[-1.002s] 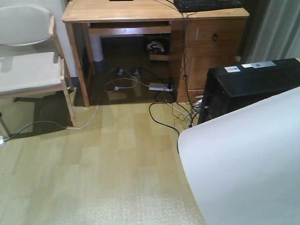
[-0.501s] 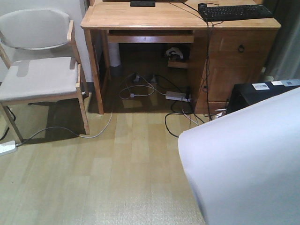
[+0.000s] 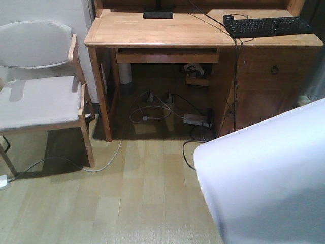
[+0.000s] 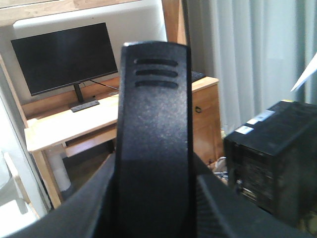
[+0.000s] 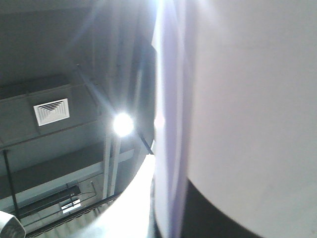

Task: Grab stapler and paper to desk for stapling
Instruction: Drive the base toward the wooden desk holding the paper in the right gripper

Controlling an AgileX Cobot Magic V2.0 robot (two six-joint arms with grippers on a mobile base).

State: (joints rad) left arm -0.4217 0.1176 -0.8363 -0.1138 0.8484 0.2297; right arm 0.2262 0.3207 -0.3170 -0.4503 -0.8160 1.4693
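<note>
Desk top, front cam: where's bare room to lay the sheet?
Free: the left part of the desk, from its left edge to the cable, in front of the monitor base. Crowded: the right end, under the keyboard, with the cable running to it.

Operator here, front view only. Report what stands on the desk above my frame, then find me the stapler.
Observer: From the left wrist, a dark-screened monitor stands on the desk.
Operator: Now the stapler.
Observer: What is probably the stapler, a black grooved body, fills the middle of that view, close to the lens. No orange patch shows.
Operator: Give me the right wrist.
Observer: It looks up along the paper toward a lit ceiling lamp.
</note>
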